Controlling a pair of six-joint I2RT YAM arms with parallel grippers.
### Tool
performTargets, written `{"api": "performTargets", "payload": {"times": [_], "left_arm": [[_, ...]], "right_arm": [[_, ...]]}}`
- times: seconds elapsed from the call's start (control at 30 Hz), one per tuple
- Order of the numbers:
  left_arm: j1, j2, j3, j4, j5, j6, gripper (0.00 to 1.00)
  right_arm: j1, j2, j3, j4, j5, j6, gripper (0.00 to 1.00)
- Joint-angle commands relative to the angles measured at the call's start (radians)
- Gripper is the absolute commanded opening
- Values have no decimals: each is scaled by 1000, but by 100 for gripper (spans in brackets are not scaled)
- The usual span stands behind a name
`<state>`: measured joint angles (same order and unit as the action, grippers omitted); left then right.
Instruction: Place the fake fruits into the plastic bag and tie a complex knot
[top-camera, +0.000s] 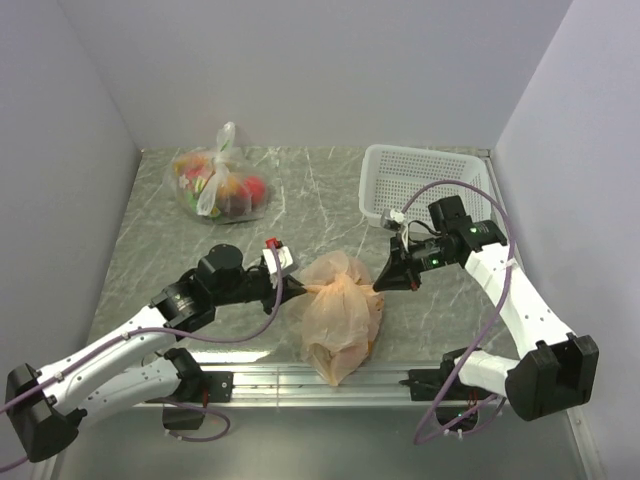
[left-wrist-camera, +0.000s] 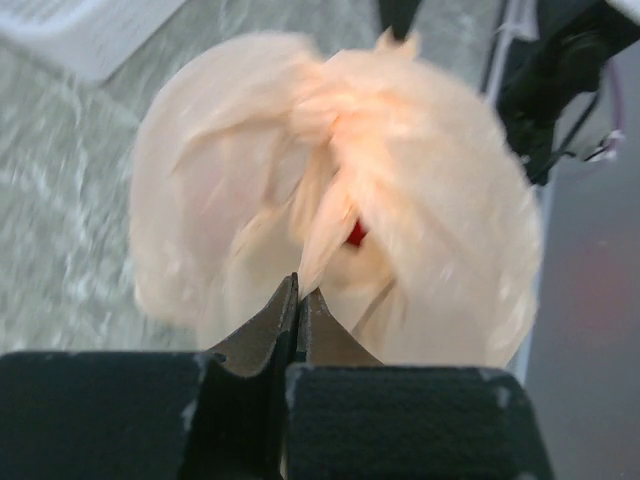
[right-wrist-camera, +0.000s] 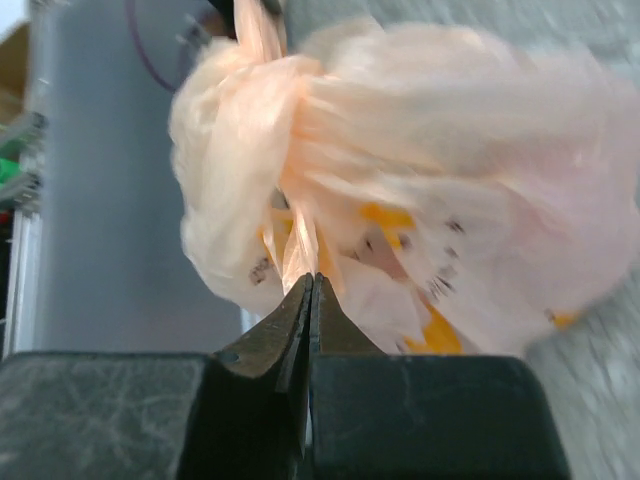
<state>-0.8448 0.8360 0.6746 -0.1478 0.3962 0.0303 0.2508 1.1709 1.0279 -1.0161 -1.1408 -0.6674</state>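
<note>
Clamping the plastic bag (top-camera: 340, 305) near the edge of the table (top-camera: 150, 235): left pincer (top-camera: 298, 288), right pincer (top-camera: 379, 287).

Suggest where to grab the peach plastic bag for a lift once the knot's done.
Take the twisted knot on top of the peach plastic bag, coming from above. The handle strands bunch there into one firm rope; the body is loose film bulging over fruit. The left gripper and right gripper each pinch a strand from opposite sides, so above is likely the free approach.

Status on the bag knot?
Left fingers shut on plastic bag strand; right fingers likewise. Bag bunched between them, knot showing. Nothing blocking.
</note>
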Motion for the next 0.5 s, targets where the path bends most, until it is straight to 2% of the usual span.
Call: {"api": "performTargets", "payload": {"times": [0.0, 0.17, 0.3, 0.47], "left_arm": [[62, -31, -13, -105, -48, 8, 0], [96, -70, -17, -153, -109, 78, 0], [139, -104, -7, -213, -152, 112, 0], [165, -129, 10, -259, -184, 121, 0]], "right_arm": [[-47, 15, 34, -144, 122, -156, 0], [-93, 10, 40, -136, 131, -172, 0], [-186, 12, 64, -121, 138, -167, 0], [-246, 48, 151, -197, 83, -210, 0]]}}
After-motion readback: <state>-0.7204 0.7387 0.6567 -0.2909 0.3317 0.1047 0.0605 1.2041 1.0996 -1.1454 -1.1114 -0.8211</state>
